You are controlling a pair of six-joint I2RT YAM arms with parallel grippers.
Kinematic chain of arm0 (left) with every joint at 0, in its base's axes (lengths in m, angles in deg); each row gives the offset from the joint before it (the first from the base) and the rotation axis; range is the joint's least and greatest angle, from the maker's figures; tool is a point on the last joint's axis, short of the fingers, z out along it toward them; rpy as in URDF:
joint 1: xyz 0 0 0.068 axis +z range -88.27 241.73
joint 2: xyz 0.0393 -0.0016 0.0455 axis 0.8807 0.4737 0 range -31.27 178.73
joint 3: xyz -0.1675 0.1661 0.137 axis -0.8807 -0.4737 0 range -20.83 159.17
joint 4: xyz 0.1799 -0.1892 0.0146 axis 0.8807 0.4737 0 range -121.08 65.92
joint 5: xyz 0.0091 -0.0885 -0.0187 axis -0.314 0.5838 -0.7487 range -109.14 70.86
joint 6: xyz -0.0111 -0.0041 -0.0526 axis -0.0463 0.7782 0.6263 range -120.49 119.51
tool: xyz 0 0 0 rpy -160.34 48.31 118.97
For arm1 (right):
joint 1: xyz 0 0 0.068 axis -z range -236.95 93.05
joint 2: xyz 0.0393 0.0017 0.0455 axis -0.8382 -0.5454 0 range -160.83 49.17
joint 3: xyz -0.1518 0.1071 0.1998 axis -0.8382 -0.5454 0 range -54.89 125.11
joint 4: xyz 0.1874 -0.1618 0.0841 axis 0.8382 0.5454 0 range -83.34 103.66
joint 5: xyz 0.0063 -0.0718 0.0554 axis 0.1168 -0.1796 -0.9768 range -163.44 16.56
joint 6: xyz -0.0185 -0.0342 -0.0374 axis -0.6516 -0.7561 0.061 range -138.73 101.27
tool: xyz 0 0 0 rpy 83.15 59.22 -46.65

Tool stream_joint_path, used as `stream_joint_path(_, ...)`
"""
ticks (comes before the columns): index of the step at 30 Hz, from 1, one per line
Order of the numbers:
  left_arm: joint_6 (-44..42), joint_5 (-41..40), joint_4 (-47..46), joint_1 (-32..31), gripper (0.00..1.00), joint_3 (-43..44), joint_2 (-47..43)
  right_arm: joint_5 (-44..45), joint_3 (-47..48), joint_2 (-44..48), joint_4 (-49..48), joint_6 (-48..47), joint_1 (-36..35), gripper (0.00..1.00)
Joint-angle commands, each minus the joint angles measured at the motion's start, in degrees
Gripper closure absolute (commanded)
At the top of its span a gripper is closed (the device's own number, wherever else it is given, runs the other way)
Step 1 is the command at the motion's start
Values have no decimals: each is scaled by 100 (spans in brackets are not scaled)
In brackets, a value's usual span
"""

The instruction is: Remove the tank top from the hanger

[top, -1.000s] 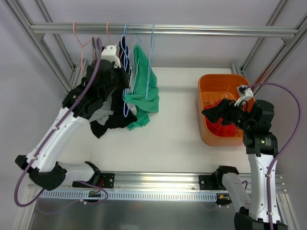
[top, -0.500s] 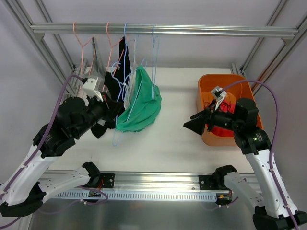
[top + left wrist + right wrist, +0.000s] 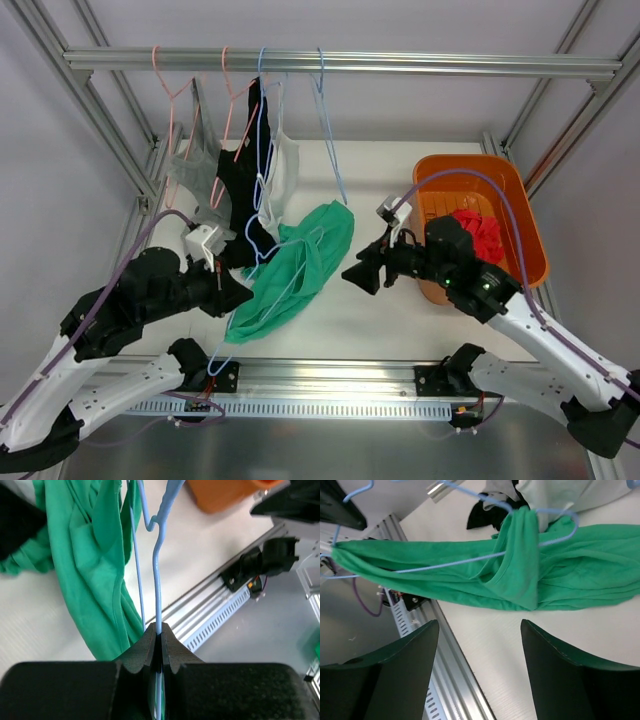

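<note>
A green tank top (image 3: 300, 268) hangs on a light blue wire hanger (image 3: 232, 322), off the rail and low over the table's front middle. My left gripper (image 3: 226, 296) is shut on the hanger wire; in the left wrist view the wire (image 3: 158, 580) runs up from between the closed fingertips (image 3: 159, 630), with the green top (image 3: 90, 555) to its left. My right gripper (image 3: 355, 276) is open and empty, just right of the top. In the right wrist view the top (image 3: 570, 580) is stretched along the hanger (image 3: 445, 565), beyond the open gripper (image 3: 480, 625).
An orange basket (image 3: 520, 190) with red cloth (image 3: 482, 232) stands at the right. The rail (image 3: 400, 62) at the back carries black (image 3: 240, 190), white (image 3: 283, 165) and grey (image 3: 195, 170) garments and an empty blue hanger (image 3: 330, 140).
My left gripper has pulled the blue hanger with the green top down off the rail and toward the front. My right arm has swung left from the basket to beside the top.
</note>
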Motion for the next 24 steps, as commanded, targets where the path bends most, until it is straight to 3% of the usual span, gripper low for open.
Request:
stream_joint_path(1, 305, 641, 344, -59, 100, -271, -19, 987, -219, -331, -909, -95, -209, 31)
stream_joint_path(10, 324, 905, 124, -50, 100, 71, -90, 680, -210, -1605, -1639, 54, -481, 37)
stream_joint_path(17, 288, 1231, -254, -50, 100, 142, 25, 908, -210, -1984, -2246, 187, -490, 50)
stream_joint_path(19, 280, 1248, -315, -59, 100, 151, 25, 847, -175, -2055, -2273, 213, -490, 58)
stream_joint_path(20, 271, 1248, -333, -59, 100, 168, 8, 820, -175, -2081, -2290, 222, -499, 65)
stream_joint_path(21, 262, 1240, -342, -59, 100, 177, 7, 820, -166, -2099, -2291, 222, -490, 78)
stream_joint_path(23, 253, 1231, -360, -59, 100, 195, -10, 959, -236, -2055, -2282, 222, -490, 87)
stream_joint_path(24, 236, 1222, -360, -50, 100, 203, -1, 1048, -271, -1942, -2273, 222, -499, 97)
